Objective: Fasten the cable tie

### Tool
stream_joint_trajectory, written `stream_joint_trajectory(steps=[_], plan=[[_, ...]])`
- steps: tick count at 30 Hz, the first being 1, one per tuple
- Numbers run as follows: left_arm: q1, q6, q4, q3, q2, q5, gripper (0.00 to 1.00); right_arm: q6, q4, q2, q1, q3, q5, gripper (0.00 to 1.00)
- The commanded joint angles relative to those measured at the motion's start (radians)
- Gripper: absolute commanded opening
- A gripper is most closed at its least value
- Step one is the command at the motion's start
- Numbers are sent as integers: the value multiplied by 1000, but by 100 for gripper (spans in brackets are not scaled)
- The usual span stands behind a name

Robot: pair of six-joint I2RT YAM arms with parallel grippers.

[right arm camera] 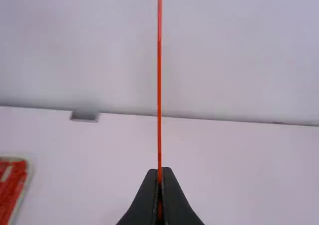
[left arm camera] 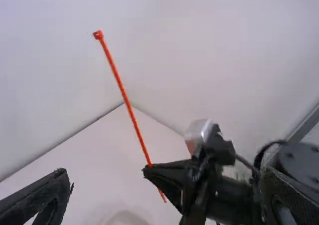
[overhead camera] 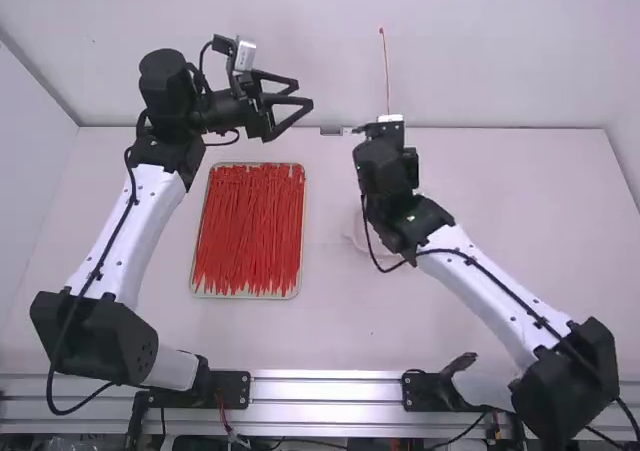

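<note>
Biggest thing first: the white table, with a flat tray sitting on it, so I'll place everything off that tray. The tray is packed with a pile of red ties lying lengthwise.

The left arm runs up along the tray's left side and bends over its far edge. The right arm comes in from the tray's right, well apart from it.

The left gripper hangs in the air just past the tray's far right corner. Its fingers are spread wide and have nothing between them.

The right gripper is off to the tray's right, level with its far edge. Its fingers are pinched tight on the bottom of a single red cable tie. That tie stands straight up with its head end at the top, and it's a bit apart from the left gripper.
</note>
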Motion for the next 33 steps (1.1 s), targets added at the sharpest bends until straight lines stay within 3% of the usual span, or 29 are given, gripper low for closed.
stream_joint_trajectory(steps=[1,7,16,26,33], plan=[[-3,-61,21,19,-3,-3,99,-24,0,0,57,38,267,0],[-54,-79,58,19,-4,-31,99,-46,-7,0,182,38,491,0],[-98,-155,101,20,-4,-70,99,-76,-15,0,294,37,671,0],[-106,-319,241,20,-3,-93,99,-98,-53,0,359,37,694,0],[-120,-356,228,20,-3,-153,99,-102,-56,0,396,37,696,0]])
